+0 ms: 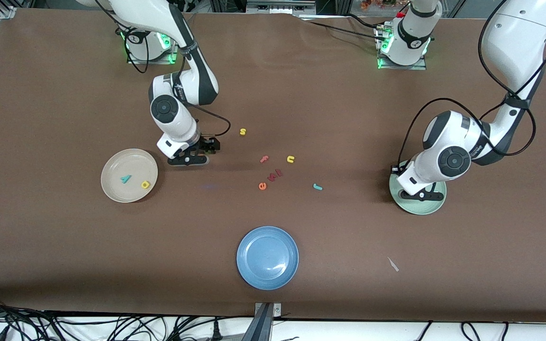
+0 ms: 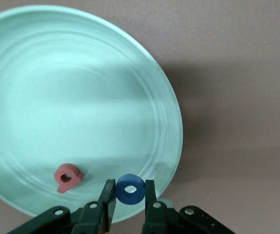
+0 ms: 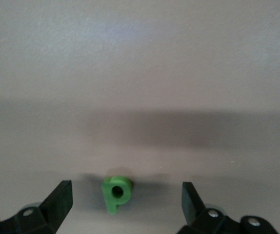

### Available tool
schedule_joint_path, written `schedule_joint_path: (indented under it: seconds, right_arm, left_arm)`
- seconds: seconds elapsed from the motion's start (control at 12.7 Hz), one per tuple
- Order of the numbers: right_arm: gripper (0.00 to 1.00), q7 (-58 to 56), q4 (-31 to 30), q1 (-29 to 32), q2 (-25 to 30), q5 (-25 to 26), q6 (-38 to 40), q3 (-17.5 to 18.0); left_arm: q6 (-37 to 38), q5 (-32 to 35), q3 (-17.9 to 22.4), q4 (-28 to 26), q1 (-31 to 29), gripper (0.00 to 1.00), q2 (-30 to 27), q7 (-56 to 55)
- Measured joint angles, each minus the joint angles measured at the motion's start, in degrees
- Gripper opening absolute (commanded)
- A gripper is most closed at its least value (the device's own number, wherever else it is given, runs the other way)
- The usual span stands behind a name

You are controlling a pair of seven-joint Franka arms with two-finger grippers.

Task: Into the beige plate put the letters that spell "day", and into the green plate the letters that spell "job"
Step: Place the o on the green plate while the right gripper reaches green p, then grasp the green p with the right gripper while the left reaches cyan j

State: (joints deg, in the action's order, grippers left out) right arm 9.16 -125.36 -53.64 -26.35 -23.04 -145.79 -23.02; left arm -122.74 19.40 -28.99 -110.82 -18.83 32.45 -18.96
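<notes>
Left gripper is over the round shallow mint-green plate, near its rim, jaws closed on the small blue ring-shaped o; the o sits squarely between the two dark fingers. A pinkish-red toy b lies flat in the same plate just beside the jaws, not touching them. Plate surface is glossy with faint concentric rings.

Right gripper is low over the bare brown worktop, beside the round cream-beige plate on the side toward the middle of the worktop. Jaws wide open, holding nothing. The small green foam-like d lies flat on the worktop between the open jaws, closer to one finger than the other, touching neither as far as the wrist view shows.

Beige plate holds two letters: the teal y and the yellow a, close together, apart from each other.

Loose on the worktop mid-table: teal hook-shaped j, yellow s, yellow u, pink f, orange-red e, plus two dark red pieces I can't read. Round blue plate sits nearest the front camera, nothing in it.

Worktop cover is matte brown. Letters are small, chunky and rounded.
</notes>
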Motion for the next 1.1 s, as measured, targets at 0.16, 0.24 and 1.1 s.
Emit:
schedule_joint_path:
  seconds: [0.16,0.24,1.1]
  right_arm:
    - [0.87,-0.8,-0.4,0.0,0.0,0.0,0.1,0.7]
    - [0.81,-1.6,-0.6,0.0,-0.1,0.0,0.3,0.9]
    - [0.58,-5.6,-0.7,0.9,-0.2,0.0,2.1,0.8]
  left_arm:
    - [-1.0,0.0,0.2,0.1,-0.1,0.04,1.4,0.0]
    - [-1.3,0.0,0.3,0.2,-0.1,0.04,1.8,0.0]
    - [-1.9,0.0,0.3,3.1,-0.9,1.00,1.8,0.1]
